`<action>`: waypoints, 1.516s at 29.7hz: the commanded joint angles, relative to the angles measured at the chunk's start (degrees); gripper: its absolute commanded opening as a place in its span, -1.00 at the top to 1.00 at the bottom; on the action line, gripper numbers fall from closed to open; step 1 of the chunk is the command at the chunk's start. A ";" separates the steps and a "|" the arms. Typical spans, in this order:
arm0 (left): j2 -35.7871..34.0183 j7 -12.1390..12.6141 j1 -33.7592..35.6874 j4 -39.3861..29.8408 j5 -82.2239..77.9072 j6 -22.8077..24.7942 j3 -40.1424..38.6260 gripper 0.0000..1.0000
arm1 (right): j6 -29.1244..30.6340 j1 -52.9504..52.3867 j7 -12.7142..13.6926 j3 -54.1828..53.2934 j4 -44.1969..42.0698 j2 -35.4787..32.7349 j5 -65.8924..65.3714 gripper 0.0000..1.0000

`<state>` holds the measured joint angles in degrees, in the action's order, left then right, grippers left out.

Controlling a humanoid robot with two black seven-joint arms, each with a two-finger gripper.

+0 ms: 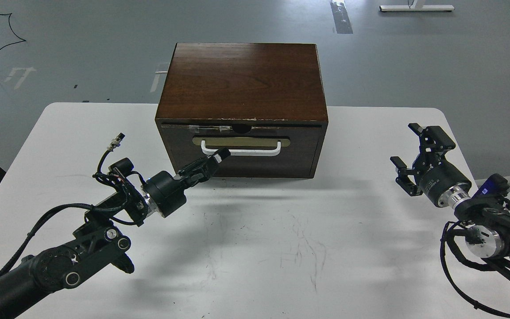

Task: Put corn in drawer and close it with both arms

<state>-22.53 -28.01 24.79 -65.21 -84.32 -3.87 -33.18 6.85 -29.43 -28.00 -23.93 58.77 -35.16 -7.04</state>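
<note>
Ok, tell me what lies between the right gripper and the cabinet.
In the head view, nothing: only bare white table separates the right gripper from the cabinet.

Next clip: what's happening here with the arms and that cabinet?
The left gripper, its fingers drawn together, reaches to the left end of the white bar handle on the dark brown wooden cabinet's drawer, which sits closed. Whether it touches the handle is unclear. The right gripper hangs open off to the right, above the white table, holding nothing. No corn shows anywhere in this view.
</note>
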 commanded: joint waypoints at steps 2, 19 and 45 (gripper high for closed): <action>0.12 0.01 0.08 0.61 -0.05 -0.35 -0.04 1.00 | 0.00 0.17 0.00 -0.06 0.03 0.01 0.01 -1.00; -1.37 0.01 -1.41 -6.06 0.65 1.84 0.66 1.00 | 0.00 0.25 0.00 -0.15 0.12 -0.08 0.01 -1.00; -11.14 0.01 -14.92 -17.77 47.57 4.66 -20.84 -0.97 | -0.52 0.43 0.00 -6.30 0.56 0.09 0.10 -1.00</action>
<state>-35.70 -28.01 15.28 -85.06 -41.90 2.20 -47.86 6.35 -29.23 -28.00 -29.68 59.22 -35.20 -6.95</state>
